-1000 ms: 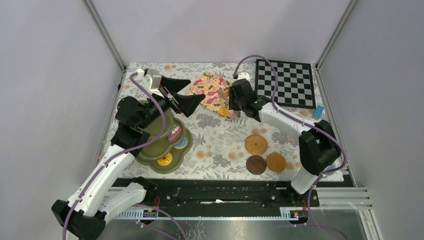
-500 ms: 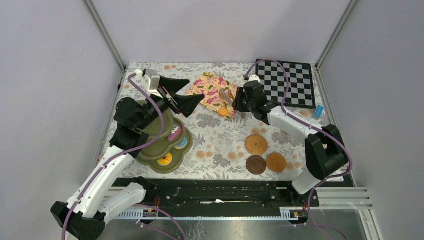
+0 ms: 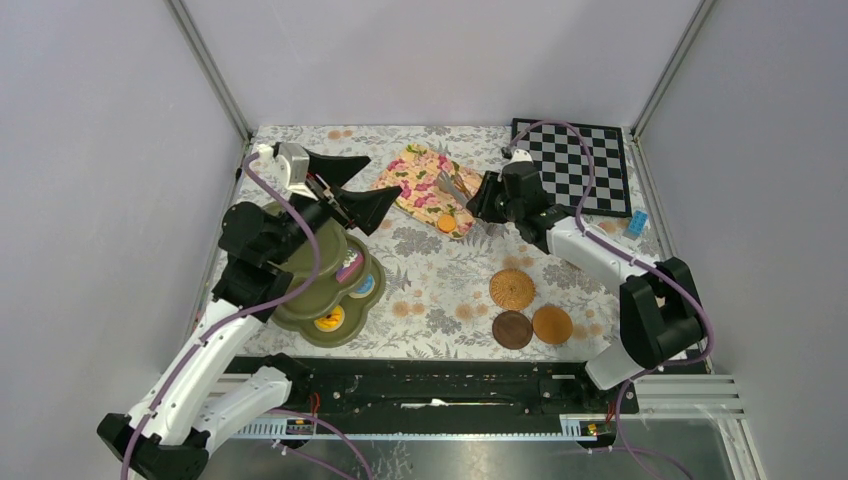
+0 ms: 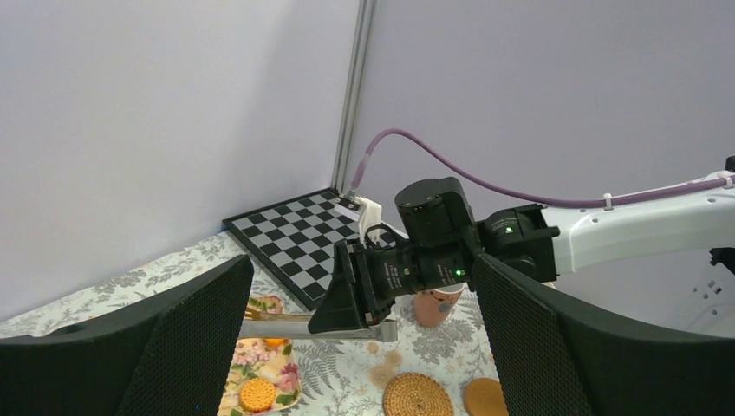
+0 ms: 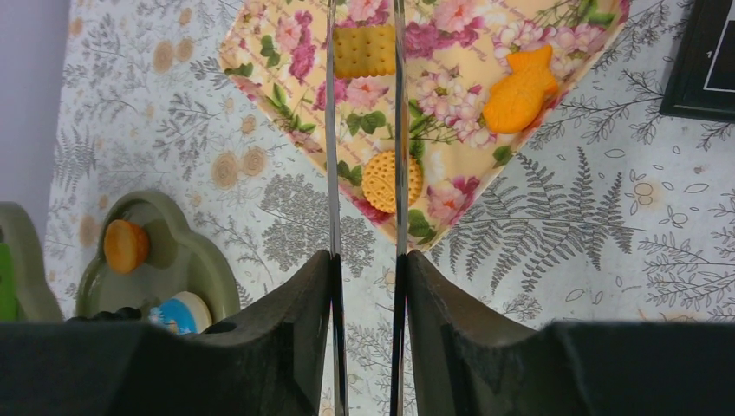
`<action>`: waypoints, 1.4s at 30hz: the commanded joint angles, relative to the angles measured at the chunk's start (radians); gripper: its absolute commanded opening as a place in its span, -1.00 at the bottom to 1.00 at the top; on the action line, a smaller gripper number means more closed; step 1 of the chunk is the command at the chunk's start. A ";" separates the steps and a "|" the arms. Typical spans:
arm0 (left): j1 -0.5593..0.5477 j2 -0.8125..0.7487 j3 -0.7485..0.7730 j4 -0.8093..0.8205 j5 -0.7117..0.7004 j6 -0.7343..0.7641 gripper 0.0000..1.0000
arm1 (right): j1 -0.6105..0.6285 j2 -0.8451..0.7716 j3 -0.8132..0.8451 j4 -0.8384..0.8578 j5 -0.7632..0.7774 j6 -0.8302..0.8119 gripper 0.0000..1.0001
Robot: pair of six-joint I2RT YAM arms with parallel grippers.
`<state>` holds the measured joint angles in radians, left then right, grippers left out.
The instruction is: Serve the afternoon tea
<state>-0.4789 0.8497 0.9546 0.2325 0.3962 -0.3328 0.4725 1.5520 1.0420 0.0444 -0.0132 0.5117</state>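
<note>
My right gripper is shut on the metal tongs, whose two arms reach over a floral napkin. The tongs hold a square cracker, and on the napkin lie a round biscuit and an orange fish biscuit. The tongs' tips are out of the right wrist view. My left gripper is open and empty, above the olive-green stand, which holds several pastries. Three coasters lie front right. A brownish-pink mug stands behind my right gripper. The other mugs are out of view.
The chessboard lies at the back right, close behind my right arm. A small pale blue object sits at the right edge. Grey walls with metal posts close in the table on three sides.
My right gripper has drawn back to the right with the tongs, towards the chessboard. My left gripper has shifted slightly left and stays open.
</note>
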 commanded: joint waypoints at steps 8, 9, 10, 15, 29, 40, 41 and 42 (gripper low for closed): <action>0.006 -0.091 0.009 0.010 -0.154 0.065 0.98 | -0.007 -0.155 0.014 0.077 -0.154 0.008 -0.19; 0.008 -0.097 0.007 0.011 -0.163 0.066 0.98 | -0.006 -0.167 0.020 0.077 -0.180 0.007 -0.19; 0.010 -0.103 0.006 0.011 -0.169 0.067 0.98 | -0.006 -0.181 0.026 0.077 -0.210 0.010 -0.19; 0.020 -0.137 0.005 0.011 -0.208 0.069 0.98 | 0.028 -0.243 0.056 0.095 -0.344 0.046 -0.20; 0.020 -0.192 0.055 0.013 -0.249 0.047 0.98 | 0.292 -0.253 0.187 0.068 -0.372 0.060 -0.22; 0.020 -0.187 0.072 0.003 -0.242 0.034 0.98 | 0.377 -0.221 0.209 0.068 -0.383 0.068 -0.21; 0.020 -0.186 0.074 0.001 -0.240 0.033 0.98 | 0.381 -0.216 0.207 0.068 -0.386 0.063 -0.21; 0.019 -0.184 0.076 -0.001 -0.239 0.031 0.98 | 0.384 -0.212 0.207 0.066 -0.384 0.059 -0.21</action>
<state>-0.4633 0.6628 0.9833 0.2184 0.1631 -0.2890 0.8341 1.3239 1.2068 0.0650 -0.3656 0.5705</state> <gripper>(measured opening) 0.990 0.400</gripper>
